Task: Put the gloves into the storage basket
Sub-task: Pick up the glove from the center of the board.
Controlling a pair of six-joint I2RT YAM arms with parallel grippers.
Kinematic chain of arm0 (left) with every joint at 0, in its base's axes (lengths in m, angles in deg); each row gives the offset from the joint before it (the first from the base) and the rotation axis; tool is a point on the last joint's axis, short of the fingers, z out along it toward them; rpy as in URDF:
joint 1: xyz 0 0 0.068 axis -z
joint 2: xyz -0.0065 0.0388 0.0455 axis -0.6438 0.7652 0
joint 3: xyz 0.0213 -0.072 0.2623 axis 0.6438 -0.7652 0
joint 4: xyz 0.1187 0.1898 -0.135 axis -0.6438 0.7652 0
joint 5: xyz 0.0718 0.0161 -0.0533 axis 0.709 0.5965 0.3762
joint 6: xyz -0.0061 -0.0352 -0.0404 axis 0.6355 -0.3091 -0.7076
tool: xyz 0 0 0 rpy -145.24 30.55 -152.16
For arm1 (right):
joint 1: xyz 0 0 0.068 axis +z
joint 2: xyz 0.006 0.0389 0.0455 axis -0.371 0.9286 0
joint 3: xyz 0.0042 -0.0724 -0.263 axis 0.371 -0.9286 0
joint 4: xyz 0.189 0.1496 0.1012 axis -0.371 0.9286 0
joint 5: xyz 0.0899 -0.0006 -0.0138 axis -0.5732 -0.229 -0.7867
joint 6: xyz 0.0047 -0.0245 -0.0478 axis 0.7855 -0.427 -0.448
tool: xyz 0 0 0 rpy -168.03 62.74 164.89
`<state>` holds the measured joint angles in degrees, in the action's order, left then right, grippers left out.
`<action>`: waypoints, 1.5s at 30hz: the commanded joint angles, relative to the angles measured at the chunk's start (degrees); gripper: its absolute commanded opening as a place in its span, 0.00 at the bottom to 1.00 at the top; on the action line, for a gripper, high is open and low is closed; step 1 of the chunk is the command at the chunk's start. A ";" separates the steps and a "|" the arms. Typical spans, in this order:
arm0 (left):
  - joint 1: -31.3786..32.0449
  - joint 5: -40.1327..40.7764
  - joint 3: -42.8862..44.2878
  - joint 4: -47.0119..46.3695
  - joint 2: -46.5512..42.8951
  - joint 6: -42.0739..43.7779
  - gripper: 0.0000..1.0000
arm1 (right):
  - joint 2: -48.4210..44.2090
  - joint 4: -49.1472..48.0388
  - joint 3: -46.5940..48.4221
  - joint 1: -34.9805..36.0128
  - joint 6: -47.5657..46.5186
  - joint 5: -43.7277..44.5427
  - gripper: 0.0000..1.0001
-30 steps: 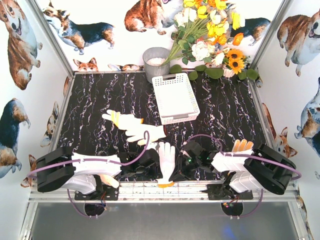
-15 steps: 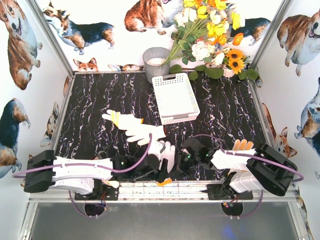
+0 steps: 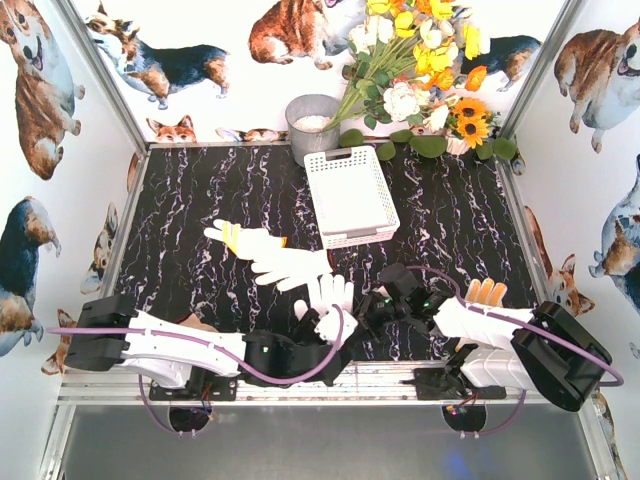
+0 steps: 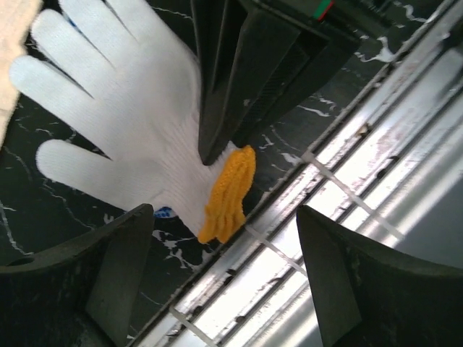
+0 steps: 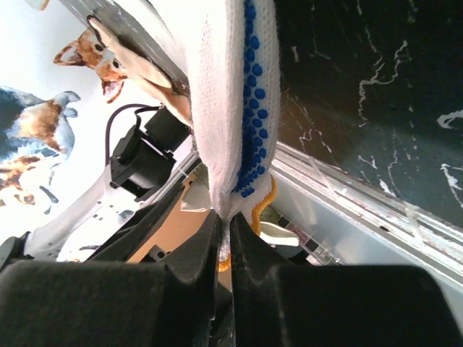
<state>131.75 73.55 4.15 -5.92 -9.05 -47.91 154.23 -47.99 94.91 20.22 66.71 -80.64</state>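
At the near edge of the bench (image 3: 190,200), the right tool (image 5: 224,224) pinches a blue-dotted glove (image 4: 130,116) by the cuff, the left tool (image 4: 224,224) gaping beside it. Two gloves (image 3: 270,255) lie mid-bench; the storage basket (image 3: 362,238) sits near the far edge, bucket (image 3: 310,125) and flowers (image 3: 420,70) behind.

White lattice basket (image 3: 350,195) upright, back centre. Two pale gloves (image 3: 272,258) overlapped mid-surface. Blue-dotted glove (image 3: 330,298), orange cuff, near front edge.

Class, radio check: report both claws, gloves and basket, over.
Right claw shut on blue-dotted glove. Left claw open beside its cuff. Storage basket holds no gloves; other gloves on table.
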 commanded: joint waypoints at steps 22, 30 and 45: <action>0.00 6.89 2.80 -0.61 7.34 4.84 0.07 | -2.21 -13.73 -3.56 -1.37 14.35 -1.59 0.00; -1.27 5.41 2.27 -1.00 4.57 3.18 0.00 | -6.97 -6.22 -2.83 -1.57 10.53 3.91 0.54; -1.77 4.37 0.40 -0.96 2.77 3.41 0.00 | -4.04 -5.77 -2.14 -1.58 4.39 9.57 0.67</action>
<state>130.22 77.95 4.68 -6.05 -4.57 -43.99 147.24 -52.07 90.78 18.74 75.13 -71.89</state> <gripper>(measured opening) 0.040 0.671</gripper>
